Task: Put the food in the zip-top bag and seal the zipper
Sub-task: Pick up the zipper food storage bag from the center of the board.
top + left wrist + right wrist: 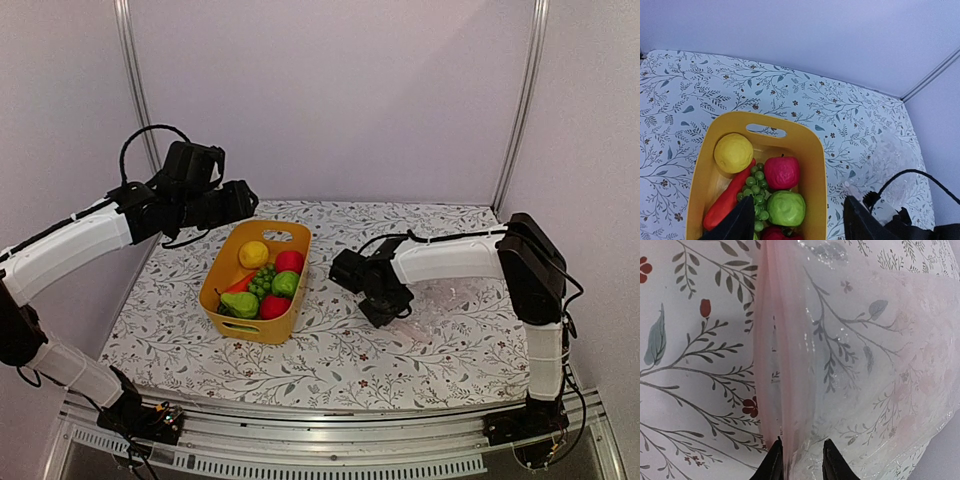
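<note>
Clear plastic bag [875,355] lies flat on the flower-patterned table [340,370], right of the yellow basket [258,330] and apart from it. Its pinkish closure strip [782,350] runs along the bag's mouth edge.

The right claw [801,452] is down at that edge. Its two fingertips stand narrowly apart with the strip passing between them. Whether they press on the plastic cannot be told.

The left claw [244,202] is in the air near the basket's far left corner. Its jaws are wide apart and hold nothing.

The food sits wholly in the basket:
- yellow round fruit [733,152]
- red apple [782,172]
- green apple [786,208]
- grape bunch [754,187]
- orange-red carrot [727,200] against the left wall
- green pear [240,304] at the near end
- second red piece [275,306] at the near end
</note>
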`<control>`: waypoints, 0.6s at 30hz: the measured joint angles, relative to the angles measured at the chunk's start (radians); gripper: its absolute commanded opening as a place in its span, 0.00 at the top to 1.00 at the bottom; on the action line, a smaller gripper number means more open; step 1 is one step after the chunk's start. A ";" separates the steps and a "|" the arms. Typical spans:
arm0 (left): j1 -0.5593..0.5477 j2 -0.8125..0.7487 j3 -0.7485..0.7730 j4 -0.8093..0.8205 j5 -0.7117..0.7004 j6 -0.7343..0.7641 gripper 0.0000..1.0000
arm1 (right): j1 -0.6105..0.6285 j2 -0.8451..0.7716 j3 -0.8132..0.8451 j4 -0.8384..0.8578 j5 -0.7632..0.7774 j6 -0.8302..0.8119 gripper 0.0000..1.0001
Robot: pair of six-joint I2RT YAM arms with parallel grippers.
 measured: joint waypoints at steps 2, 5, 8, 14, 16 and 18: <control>0.000 0.000 0.000 0.000 0.002 0.000 0.40 | -0.004 0.001 -0.025 0.009 0.019 -0.003 0.75; 0.000 0.000 0.000 0.000 0.004 0.000 0.40 | -0.008 0.009 -0.048 0.012 0.061 -0.011 0.88; 0.000 0.000 0.000 0.001 0.004 0.005 0.40 | -0.016 0.018 -0.050 0.014 0.116 -0.021 1.00; 0.000 0.002 -0.001 0.031 0.010 0.003 0.40 | -0.085 -0.013 0.014 -0.027 0.117 -0.016 1.00; 0.000 0.012 -0.001 0.050 0.021 -0.002 0.40 | -0.126 -0.070 0.063 -0.038 0.093 -0.014 1.00; 0.000 0.032 0.000 0.068 0.032 -0.013 0.40 | -0.153 -0.134 0.116 -0.044 0.071 -0.014 1.00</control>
